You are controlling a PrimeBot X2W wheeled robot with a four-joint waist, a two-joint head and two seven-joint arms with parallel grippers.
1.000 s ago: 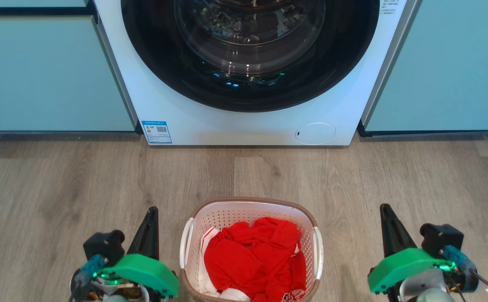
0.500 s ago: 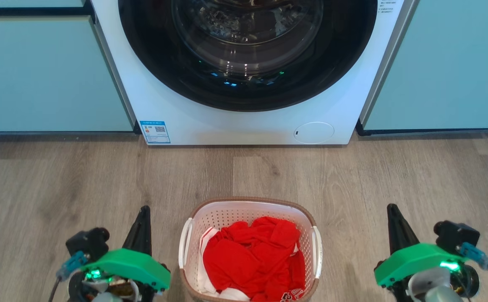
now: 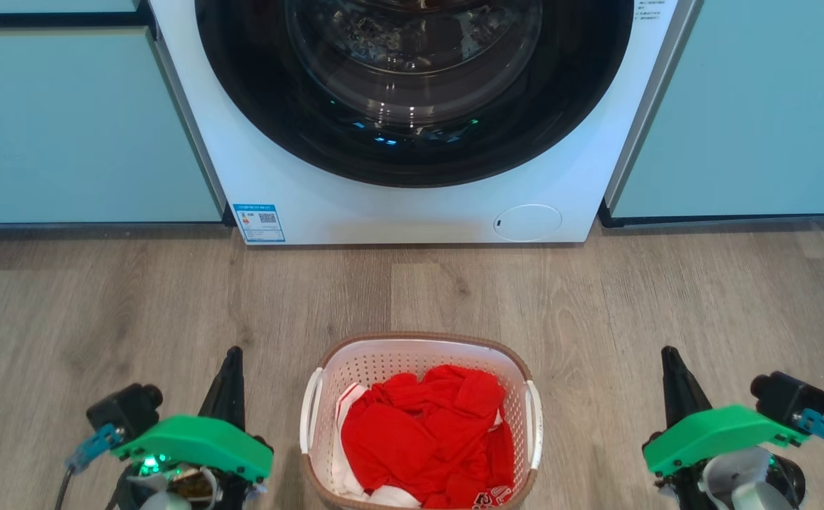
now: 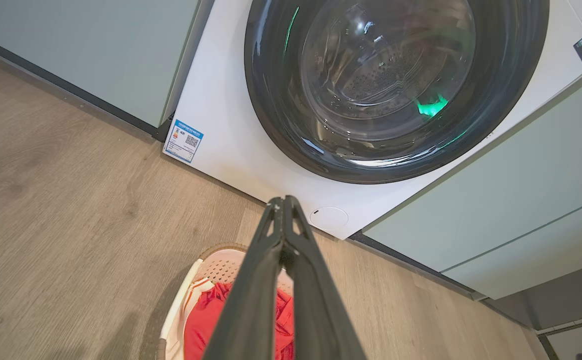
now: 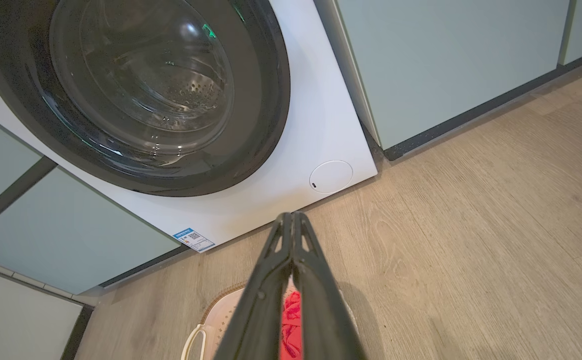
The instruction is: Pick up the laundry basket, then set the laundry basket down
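Shut and empty, the left gripper (image 3: 232, 356) and right gripper (image 3: 669, 355) flank the laundry basket (image 3: 383, 363) without touching it. The basket sits on the wood floor (image 3: 596, 297), holding red and white clothes (image 3: 419, 439), in front of the washer (image 3: 383, 216).

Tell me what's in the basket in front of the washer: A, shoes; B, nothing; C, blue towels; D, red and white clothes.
D: rumpled red clothes, with some white cloth at the left edge, lie inside the basket.
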